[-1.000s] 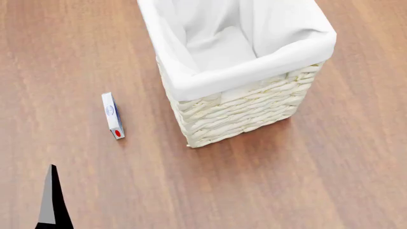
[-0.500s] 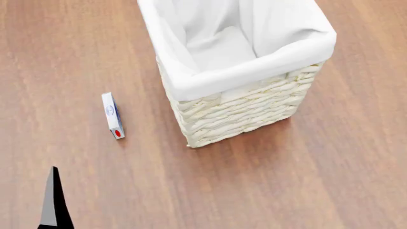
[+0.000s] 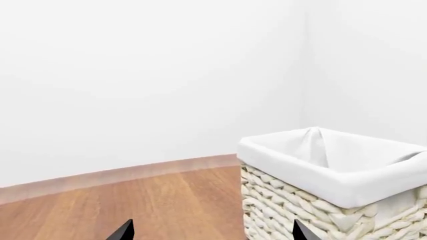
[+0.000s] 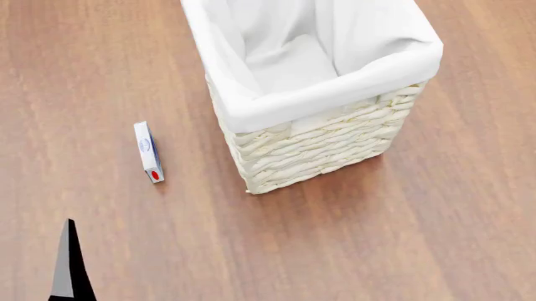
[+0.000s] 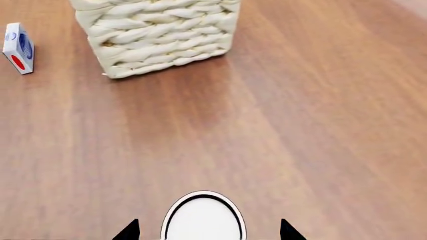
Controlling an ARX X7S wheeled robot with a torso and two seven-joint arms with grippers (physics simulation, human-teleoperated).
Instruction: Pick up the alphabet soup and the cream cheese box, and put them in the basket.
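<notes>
The cream-white wicker basket with a white cloth liner stands on the wooden floor at the top centre of the head view. To its left, apart from it, the cream cheese box lies on its narrow side, red oval end toward me. In the right wrist view the box is beside the basket. My right gripper is open, its fingertips on either side of the alphabet soup; only the can's round white top shows, with a gap at each side. My left gripper is open and empty, facing the basket. One left finger shows low in the head view.
Brown wooden floor lies all around the basket. White walls with a pale baseboard stand beyond the basket in the left wrist view. The right arm is out of the head view.
The left finger's tip has dropped very slightly in the head view. The basket and the box have not moved.
</notes>
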